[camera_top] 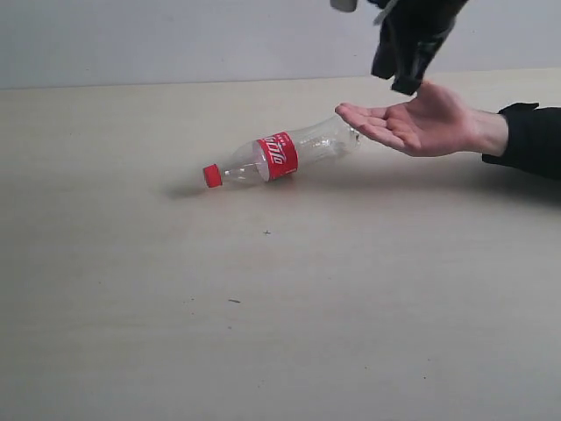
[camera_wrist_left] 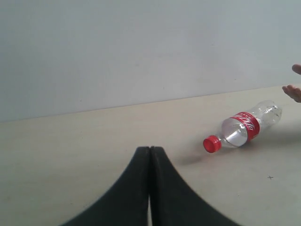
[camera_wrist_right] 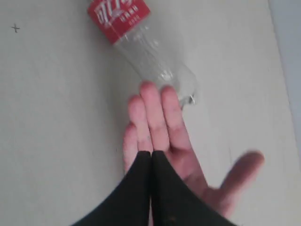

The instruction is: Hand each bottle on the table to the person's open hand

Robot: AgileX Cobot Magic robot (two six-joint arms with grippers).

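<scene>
One clear bottle with a red cap and red label lies on its side on the table. Its base lies near the fingertips of the person's open hand, which is held palm up, with a black cuff. My right gripper hangs just above that palm, shut and empty; its wrist view shows the hand and the bottle beyond the closed tips. The left gripper is shut on nothing, off to the bottle's cap side, and lies outside the exterior view.
A plain pale wall runs behind the table's far edge. The person's black-sleeved forearm reaches in from the right. A few tiny dark specks dot the tabletop.
</scene>
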